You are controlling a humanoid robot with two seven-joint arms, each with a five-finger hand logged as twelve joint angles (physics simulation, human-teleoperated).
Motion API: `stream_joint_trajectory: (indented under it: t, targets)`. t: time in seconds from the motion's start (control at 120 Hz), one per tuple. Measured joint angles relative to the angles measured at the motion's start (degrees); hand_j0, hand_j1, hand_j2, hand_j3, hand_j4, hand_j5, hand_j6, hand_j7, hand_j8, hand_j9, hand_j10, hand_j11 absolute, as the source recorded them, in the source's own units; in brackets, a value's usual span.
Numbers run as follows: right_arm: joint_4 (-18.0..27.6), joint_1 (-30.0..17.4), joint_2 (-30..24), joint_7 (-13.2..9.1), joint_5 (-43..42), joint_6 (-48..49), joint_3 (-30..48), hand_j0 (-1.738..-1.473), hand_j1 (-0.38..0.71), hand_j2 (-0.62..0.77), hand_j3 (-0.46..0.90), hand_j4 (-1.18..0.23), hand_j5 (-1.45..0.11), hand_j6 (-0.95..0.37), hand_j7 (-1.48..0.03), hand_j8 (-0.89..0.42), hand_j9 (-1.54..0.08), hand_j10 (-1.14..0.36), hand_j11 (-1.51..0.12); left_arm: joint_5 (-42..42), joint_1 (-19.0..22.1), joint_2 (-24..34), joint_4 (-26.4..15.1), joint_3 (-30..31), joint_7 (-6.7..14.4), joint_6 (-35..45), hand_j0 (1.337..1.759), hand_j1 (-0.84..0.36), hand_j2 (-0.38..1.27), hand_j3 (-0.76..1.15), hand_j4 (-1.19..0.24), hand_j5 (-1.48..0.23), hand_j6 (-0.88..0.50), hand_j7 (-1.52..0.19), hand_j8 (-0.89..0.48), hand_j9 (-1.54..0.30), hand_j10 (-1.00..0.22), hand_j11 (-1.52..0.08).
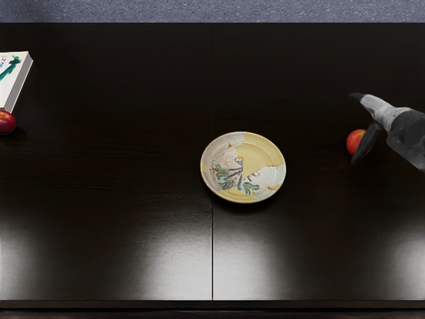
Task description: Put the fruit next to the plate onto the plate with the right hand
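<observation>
A yellow and white plate (243, 166) with a painted green and red motif lies at the middle of the dark table, with nothing on it. To its right a small red and orange fruit (354, 141) rests on the table. My right hand (366, 126) comes in from the right edge and hovers right beside the fruit, fingers spread and holding nothing; one dark finger (366, 143) hangs down in front of the fruit's right side. A second red fruit (6, 122) sits at the far left edge.
A white book (11, 76) with a green cover picture lies at the left edge, just above the second fruit. The dark table (133, 219) has a seam running down its middle.
</observation>
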Motion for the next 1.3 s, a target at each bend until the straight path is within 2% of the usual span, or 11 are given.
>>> stream_joint_trajectory:
  t: [0.2, 0.483, 0.808, 0.9, 1.025, 1.158, 1.3]
  targets:
    - [-3.9, 0.0, 2.5, 0.0, -0.9, -8.5, -4.9, -1.658, -0.31, 0.0, 0.0, -0.04, -0.05, -0.04, -0.05, -0.04, -0.05, -0.04, -0.05, 0.0, 0.0, 0.0, 0.0, 0.0, 0.0, 0.0, 1.658, 0.34, 0.0, 0.0, -0.01, -0.01, -0.01, -0.01, -0.01, -0.01, -0.01, -0.01]
    - [-4.8, -0.5, 3.3, 0.0, -0.4, -9.9, -5.9, -1.658, -0.07, -0.04, 0.0, -0.24, -0.3, -0.24, -0.3, -0.24, -0.3, -0.23, -0.3, 0.0, 0.0, 0.0, 0.0, 0.0, 0.0, 0.0, 1.658, 0.34, 0.0, 0.0, -0.01, -0.01, -0.01, -0.01, -0.01, -0.01, -0.01, -0.01]
    - [-4.8, -0.5, 3.3, 0.0, 1.1, -9.5, -6.0, -1.658, 0.11, -0.07, 0.0, -0.39, -0.5, -0.39, -0.5, -0.39, -0.5, -0.39, -0.5, 0.0, 0.0, 0.0, 0.0, 0.0, 0.0, 0.0, 1.658, 0.34, 0.0, 0.0, -0.01, -0.01, -0.01, -0.01, -0.01, -0.01, -0.01, -0.01]
    - [-4.7, -0.6, 3.2, 0.0, 2.1, -9.4, -6.0, -1.658, 0.16, -0.08, 0.0, -0.44, -0.55, -0.43, -0.55, -0.36, -0.55, -0.43, -0.55, 0.0, 0.0, 0.0, 0.0, 0.0, 0.0, 0.0, 1.658, 0.34, 0.0, 0.0, -0.01, -0.01, -0.01, -0.01, -0.01, -0.01, -0.01, -0.01]
    - [-4.6, -0.6, 3.1, 0.0, 3.6, -9.0, -5.9, -1.658, 0.21, -0.08, 0.0, -0.52, -0.58, -0.49, -0.62, -0.34, -0.61, -0.39, -0.62, 0.0, 0.0, 0.0, 0.0, 0.0, 0.0, 0.0, 1.658, 0.34, 0.0, 0.0, -0.01, -0.01, -0.01, -0.01, -0.01, -0.01, -0.01, -0.01]
    - [-4.6, -0.6, 3.2, 0.0, 4.6, -8.7, -5.9, -1.657, 0.25, -0.08, 0.0, -0.56, -0.62, -0.52, -0.67, -0.36, -0.65, -0.4, -0.67, 0.0, 0.0, 0.0, 0.0, 0.0, 0.0, 0.0, 1.658, 0.34, 0.0, 0.0, -0.01, -0.01, -0.01, -0.01, -0.01, -0.01, -0.01, -0.01]
    - [-4.7, -0.7, 3.3, -0.1, 5.1, -8.6, -5.9, -1.651, 0.27, -0.08, 0.0, -0.6, -0.63, -0.49, -0.7, -0.34, -0.66, -0.39, -0.68, 0.0, 0.0, 0.0, 0.0, 0.0, 0.0, 0.0, 1.658, 0.34, 0.0, 0.0, -0.01, -0.01, -0.01, -0.01, -0.01, -0.01, -0.01, -0.01]
